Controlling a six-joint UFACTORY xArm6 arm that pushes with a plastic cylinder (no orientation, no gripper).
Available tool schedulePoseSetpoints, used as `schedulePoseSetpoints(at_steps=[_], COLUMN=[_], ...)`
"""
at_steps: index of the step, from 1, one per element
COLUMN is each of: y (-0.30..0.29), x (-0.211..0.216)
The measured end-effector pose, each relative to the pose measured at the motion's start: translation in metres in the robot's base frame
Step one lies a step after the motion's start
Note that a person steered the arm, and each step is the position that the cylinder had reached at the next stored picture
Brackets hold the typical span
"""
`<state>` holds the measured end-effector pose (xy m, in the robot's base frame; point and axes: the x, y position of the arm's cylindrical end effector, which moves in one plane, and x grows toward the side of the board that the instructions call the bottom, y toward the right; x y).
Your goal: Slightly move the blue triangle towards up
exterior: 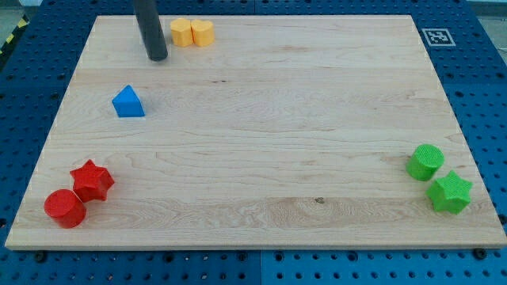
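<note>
The blue triangle (128,103) lies on the wooden board (261,119) at the view's left, in the upper half. My rod comes down from the view's top, and my tip (158,57) rests on the board above and a little to the right of the blue triangle, with a gap between them. The tip touches no block.
A yellow hexagon (182,32) and a yellow heart-like block (203,33) sit side by side at the top, right of my tip. A red star (92,180) and red cylinder (64,208) sit at bottom left. A green cylinder (425,162) and green star (449,192) sit at bottom right.
</note>
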<state>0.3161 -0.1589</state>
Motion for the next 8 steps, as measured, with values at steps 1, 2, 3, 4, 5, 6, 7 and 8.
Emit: schedulePoseSetpoints(at_steps=[1,2,3,4,5,6,7,8], y=[0.028,0.048,0.048,0.010,-0.024,-0.024,-0.024,-0.029], x=[0.052,0.100,0.144,0.145,0.137,0.134,0.124,0.120])
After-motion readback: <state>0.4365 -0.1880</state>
